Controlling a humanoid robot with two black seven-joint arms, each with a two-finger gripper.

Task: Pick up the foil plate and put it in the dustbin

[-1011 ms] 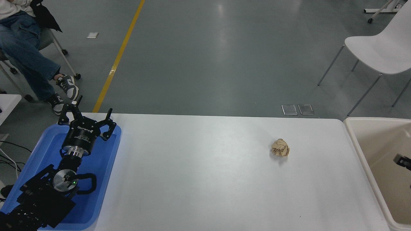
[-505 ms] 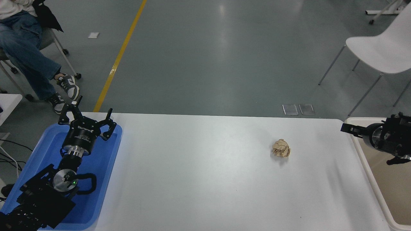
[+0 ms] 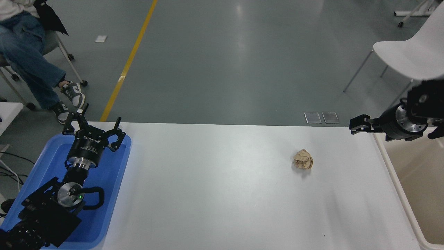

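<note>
Your right black gripper (image 3: 357, 125) hangs above the white table's (image 3: 222, 194) far right corner, beside the cream-beige plastic dustbin's rim (image 3: 399, 194); whether its fingers are apart cannot be told. No foil plate shows. The left black gripper (image 3: 93, 125), fingers spread, sits parked over the shallow blue plastic tray (image 3: 107, 205).

This looks like a robotics lab or test hall rather than a home. The floor (image 3: 222, 59) is smooth grey-green sealed concrete with a yellow line (image 3: 128, 62) painted across it, as in industrial spaces. A plain white bench (image 3: 222, 194) stands in the open, with black robot arms mounted at it. A white plastic chair (image 3: 409, 59) stands to one side, and a seated person (image 3: 27, 62) in jeans and sneakers sits on a wheeled chair nearby. Loose cables (image 3: 10, 170) trail beside the bench.
</note>
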